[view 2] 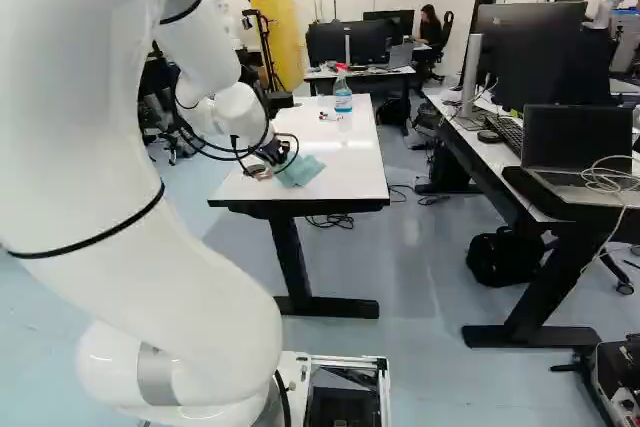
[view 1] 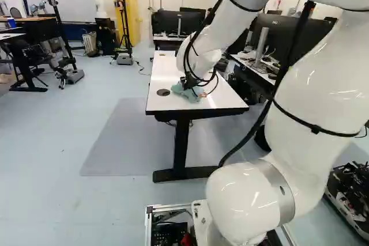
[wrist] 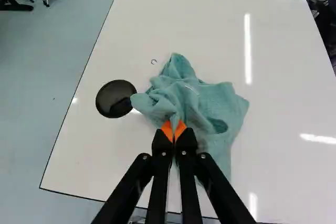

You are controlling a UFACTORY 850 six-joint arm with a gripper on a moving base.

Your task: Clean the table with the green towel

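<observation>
At the right, a big white arm (view 1: 317, 79), bent over the white-topped table (view 1: 173, 70) at the centre; at its far end, a dark gripper (view 1: 189, 81), apparently right at the crumpled green towel (view 1: 187, 93), behind looping black cables (view 1: 188, 56). Just left of the towel, a round black disc (view 1: 163, 92). Farther back, dark monitors (view 1: 164, 22), a yellow cabinet (view 1: 134, 10), a whiteboard (view 1: 63, 4)

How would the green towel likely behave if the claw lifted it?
The green towel looks floppy: it lies in loose folds, so it would probably droop from the claw. Seemingly thin cloth, it is likely light. Pinched at one bunched spot, its free edges may trail.
</observation>
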